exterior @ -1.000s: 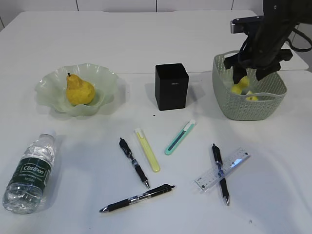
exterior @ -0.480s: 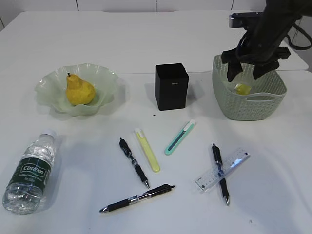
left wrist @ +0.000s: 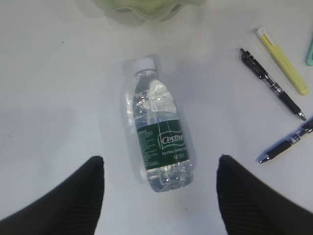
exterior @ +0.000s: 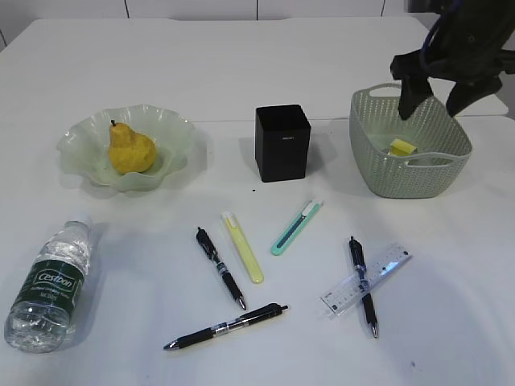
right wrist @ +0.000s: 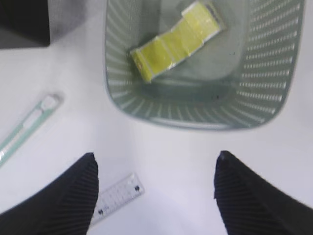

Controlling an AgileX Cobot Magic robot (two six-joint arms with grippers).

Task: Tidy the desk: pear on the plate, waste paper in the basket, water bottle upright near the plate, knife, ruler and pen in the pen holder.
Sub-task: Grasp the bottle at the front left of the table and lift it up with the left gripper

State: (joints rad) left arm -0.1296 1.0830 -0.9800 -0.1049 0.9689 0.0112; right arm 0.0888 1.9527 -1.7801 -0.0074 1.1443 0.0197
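The desk (exterior: 241,64) bears plate (exterior: 173,129), basket (exterior: 378,173), pen holder (exterior: 283,143), water bottle (exterior: 50,285), ruler (exterior: 390,269)

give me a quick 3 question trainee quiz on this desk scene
1. True or false: the pear sits on the plate.
2. Is the water bottle (a) upright or (b) lying on its side?
3. What lies inside the basket?

Key: 1. true. 2. b. 3. A folded piece of yellow waste paper.
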